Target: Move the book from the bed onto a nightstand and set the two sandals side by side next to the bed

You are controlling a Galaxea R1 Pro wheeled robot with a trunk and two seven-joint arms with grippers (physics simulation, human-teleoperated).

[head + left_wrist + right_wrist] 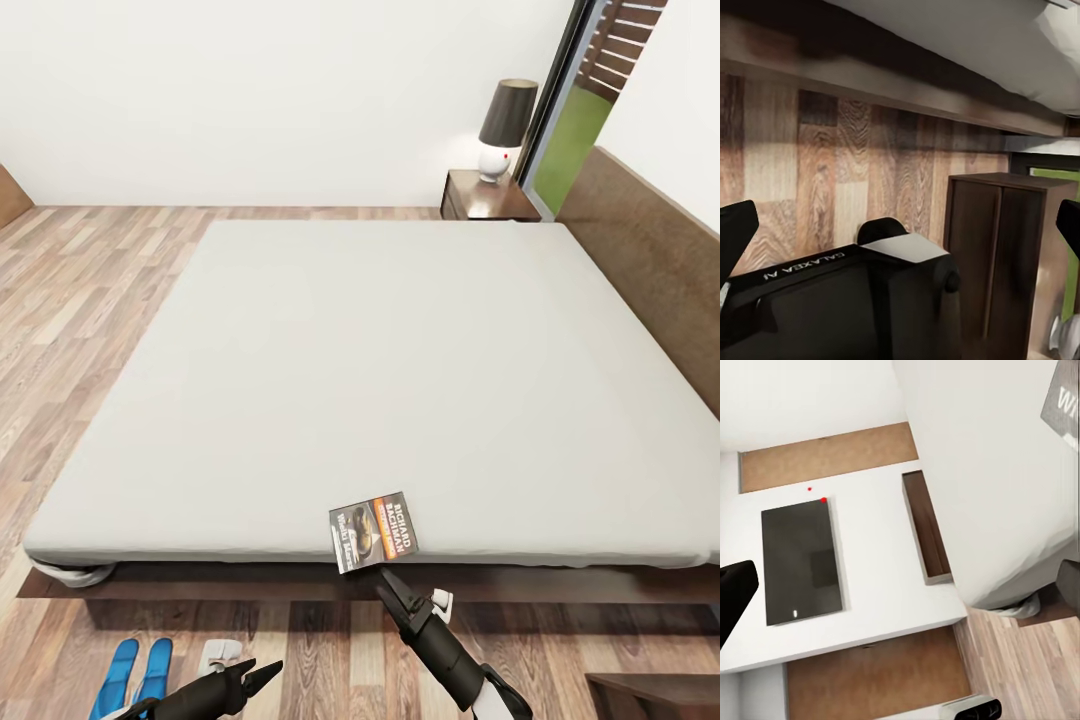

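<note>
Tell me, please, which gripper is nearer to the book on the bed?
The right gripper is nearer: its fingertips sit just below the book at the mattress's near edge. The left gripper is lower and farther left, over the floor near the sandals.

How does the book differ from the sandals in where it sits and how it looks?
The book lies on the bed's near edge, overhanging a little; the sandals sit on the wood floor beside it. The book is one dark thing with an orange band; the sandals are a bright blue pair, side by side.
</note>
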